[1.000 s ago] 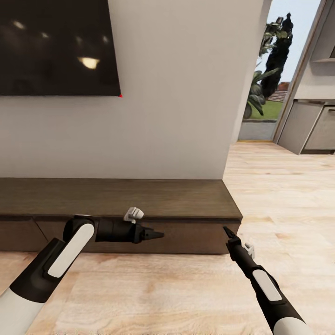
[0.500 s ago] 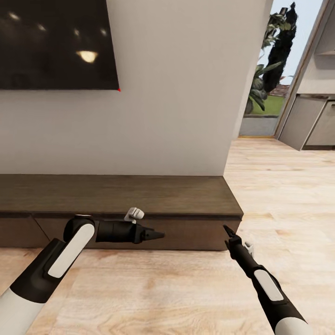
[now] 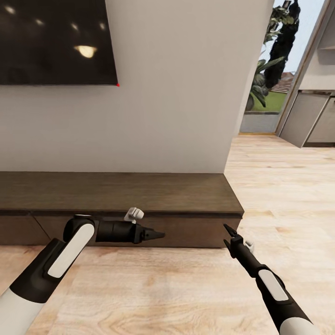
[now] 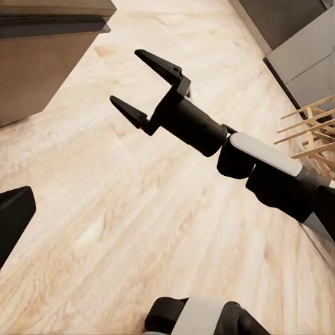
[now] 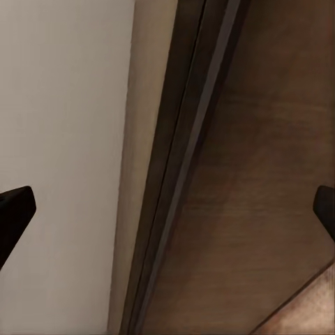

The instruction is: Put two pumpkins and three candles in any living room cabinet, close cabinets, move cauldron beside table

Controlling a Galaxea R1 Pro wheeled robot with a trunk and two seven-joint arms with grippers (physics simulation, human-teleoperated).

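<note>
The cabinet (image 3: 139,200), a long, low, dark-brown wood-grain unit with flat handleless fronts that all sit flush and shut, runs along the base of the pale wall on the light wooden floor, its bare top carrying nothing and its right end stopping at the wall's corner.

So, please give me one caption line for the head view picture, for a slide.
Both grippers, left and right, empty before the closed dark cabinet, under a wall television.
</note>
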